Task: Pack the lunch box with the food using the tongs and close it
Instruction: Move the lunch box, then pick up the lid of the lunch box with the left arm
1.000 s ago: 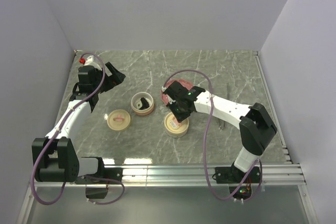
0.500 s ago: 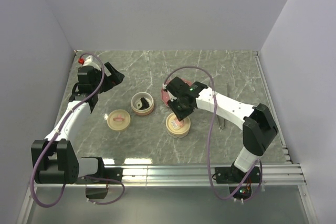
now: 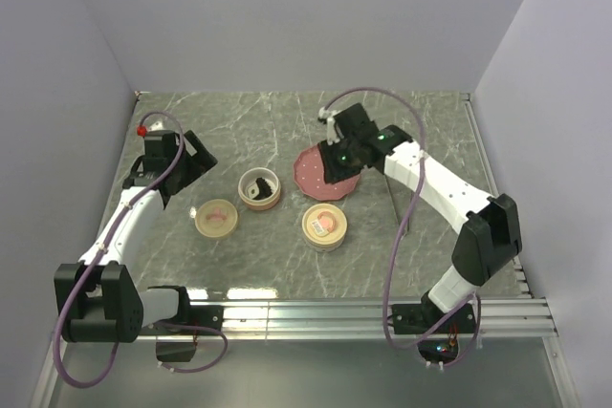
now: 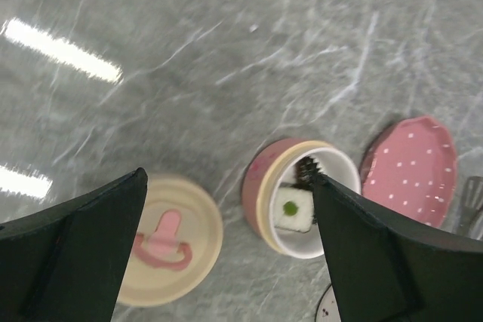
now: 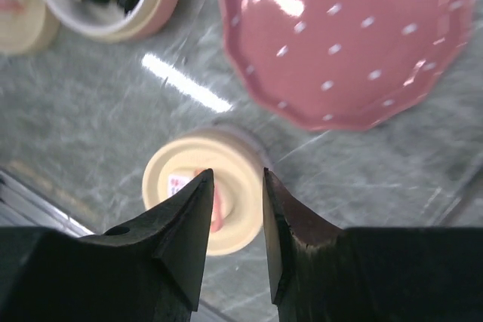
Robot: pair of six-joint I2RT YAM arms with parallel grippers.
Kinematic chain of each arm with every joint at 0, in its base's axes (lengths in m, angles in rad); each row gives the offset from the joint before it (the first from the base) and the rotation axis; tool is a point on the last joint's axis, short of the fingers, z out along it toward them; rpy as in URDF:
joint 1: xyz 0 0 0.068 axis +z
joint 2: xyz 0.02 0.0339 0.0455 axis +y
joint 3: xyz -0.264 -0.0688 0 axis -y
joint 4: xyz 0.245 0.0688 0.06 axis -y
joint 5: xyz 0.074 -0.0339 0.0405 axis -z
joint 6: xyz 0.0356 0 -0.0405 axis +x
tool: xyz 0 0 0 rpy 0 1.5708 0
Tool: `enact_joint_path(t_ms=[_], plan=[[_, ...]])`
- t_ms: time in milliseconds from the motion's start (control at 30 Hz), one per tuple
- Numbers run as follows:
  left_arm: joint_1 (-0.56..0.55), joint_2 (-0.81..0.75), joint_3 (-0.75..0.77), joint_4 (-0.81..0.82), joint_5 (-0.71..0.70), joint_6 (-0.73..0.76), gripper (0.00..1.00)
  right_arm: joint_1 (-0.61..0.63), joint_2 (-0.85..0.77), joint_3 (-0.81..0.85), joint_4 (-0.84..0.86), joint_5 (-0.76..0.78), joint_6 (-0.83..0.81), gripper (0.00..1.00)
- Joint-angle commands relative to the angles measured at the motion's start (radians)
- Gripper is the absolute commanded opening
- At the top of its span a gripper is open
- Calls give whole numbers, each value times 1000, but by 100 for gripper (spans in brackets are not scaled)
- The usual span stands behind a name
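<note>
the left gripper (image 4: pixel 228 179) hung over the marble table (image 3: pixel 287 121) near its left edge with its jaws spread wide and nothing between them. below it, in the left wrist view, stood the open lunch box (image 4: pixel 266 186), a small round pot with a pink outside and a cream rim. the food (image 4: pixel 290 209) lay inside it: one white piece with a green centre, and a dark piece just behind it against the far wall. how many pieces were in the pot in all could not be told. a loose cream lid (image 4: pixel 170 239) with a pink handle lay flat on the table just left of the pot, apart from it.

the right gripper (image 5: pixel 236 175) was raised above the near edge of the red plate (image 5: pixel 355 43), its jaws parted by a narrow gap and gripping nothing. under its fingers (image 5: pixel 181 239) sat a second round pot (image 5: pixel 181 179) with its cream lid on, near the plate but not touching it.

the tongs (image 3: pixel 403 222) lay on the table to the right of the plate, partly hidden beneath the right arm, and neither gripper touched them.
</note>
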Motion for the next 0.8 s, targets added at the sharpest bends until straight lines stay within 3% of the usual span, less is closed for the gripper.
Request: enact_joint_path(t_ms=[0, 400, 633, 767], plan=[[1, -29, -7, -98, -62, -54, 97, -64, -34, 101, 112, -67, -1, 40], [-62, -194, -122, -289, -33, -272, 93, -139, 168, 452, -23, -87, -87, 40], [-133, -213, -161, -324, -51, -436, 89, -185, 230, 535, -27, -176, -58, 40], [-146, -158, -138, -336, -87, -447, 89, -206, 231, 537, 7, -257, -29, 40]])
